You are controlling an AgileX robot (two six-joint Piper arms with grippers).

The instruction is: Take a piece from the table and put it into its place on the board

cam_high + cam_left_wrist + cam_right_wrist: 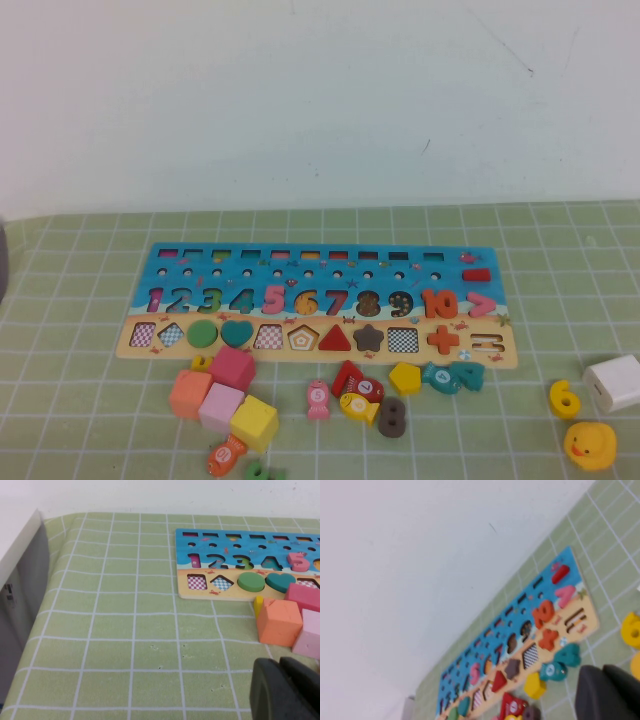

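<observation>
Right hand [607,692] away from yellow 6 [632,629]

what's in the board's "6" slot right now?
The board has an empty 6 cut-out; the yellow 6 piece lies on the table by the yellow duck. Left gripper and right gripper show only in wrist views.

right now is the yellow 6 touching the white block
Apart: the high view shows green cloth between the yellow 6 and the white block. Neither gripper is near it.
</observation>
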